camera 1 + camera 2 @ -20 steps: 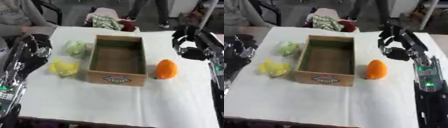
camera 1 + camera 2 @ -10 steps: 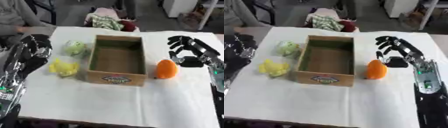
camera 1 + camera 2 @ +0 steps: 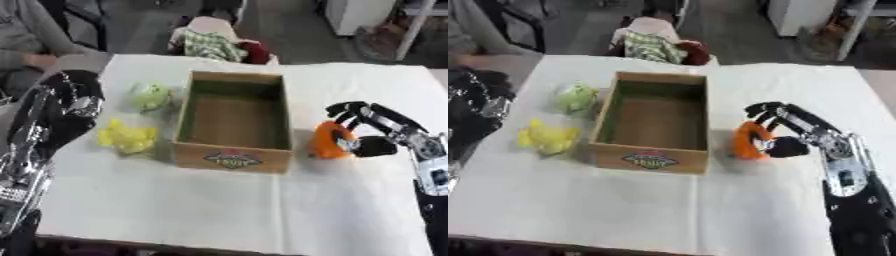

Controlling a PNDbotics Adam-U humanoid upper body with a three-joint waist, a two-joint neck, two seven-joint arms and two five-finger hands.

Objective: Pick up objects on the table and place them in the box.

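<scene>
Right hand (image 3: 794, 134) fingers reach over orange fruit (image 3: 330, 141), partly hiding it, beside box (image 3: 234, 120); left hand's (image 3: 72, 95) fingers unclear.

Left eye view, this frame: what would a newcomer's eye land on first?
Most striking is the orange object just right of the box, with the right hand reaching over it from the right. Next comes the open cardboard box in the middle of the white table, nothing visible inside it. Left of the box lie a pale green object and, nearer, a yellow one.
</scene>
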